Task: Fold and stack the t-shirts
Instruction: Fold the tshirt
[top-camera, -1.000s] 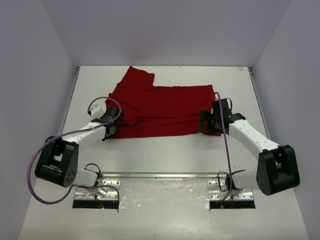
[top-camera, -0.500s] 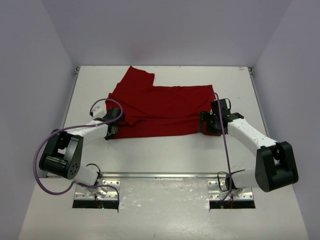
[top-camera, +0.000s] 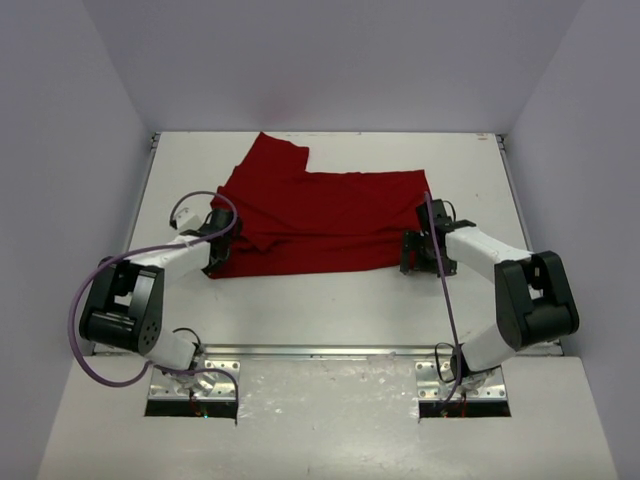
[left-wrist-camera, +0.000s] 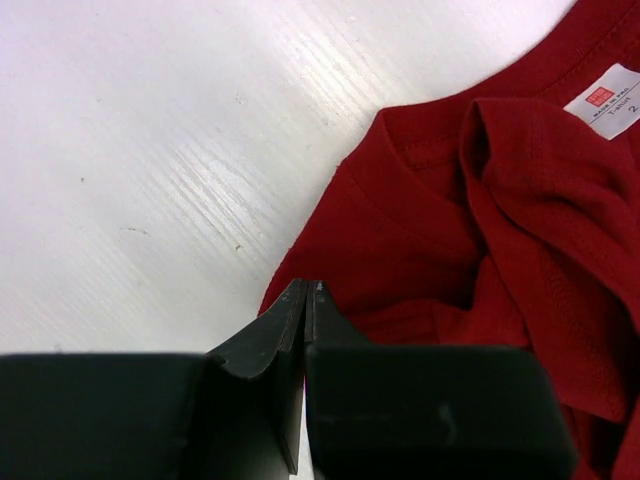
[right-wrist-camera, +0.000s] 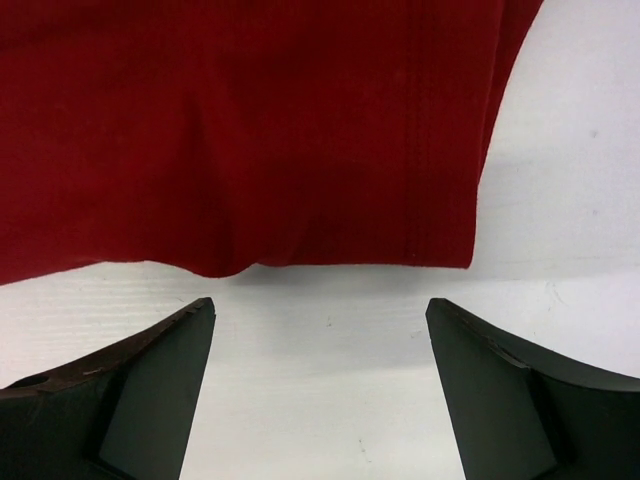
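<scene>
The deep-red t-shirt (top-camera: 320, 215) lies mostly flat on the white table, one part reaching toward the back left. Its collar with a white label (left-wrist-camera: 610, 100) is bunched beside my left gripper (top-camera: 214, 258). The left gripper (left-wrist-camera: 306, 290) is shut, and its tips meet right on the shirt's edge (left-wrist-camera: 350, 230) near the collar, at the front left corner. My right gripper (top-camera: 416, 256) is at the shirt's front right corner. In the right wrist view it (right-wrist-camera: 318, 302) stands open over bare table, the red hem (right-wrist-camera: 330, 200) just beyond its fingertips.
White walls close in the table on the left, back and right. Metal mounting plates (top-camera: 195, 385) and the arm bases sit at the near edge. Purple cables (top-camera: 75, 340) loop off both arms. Bare table (top-camera: 320, 300) lies between the shirt and the bases.
My left gripper has shut from part open at the shirt's front left corner. The right arm's elbow swung inward, and its gripper stays open by the front right corner.
</scene>
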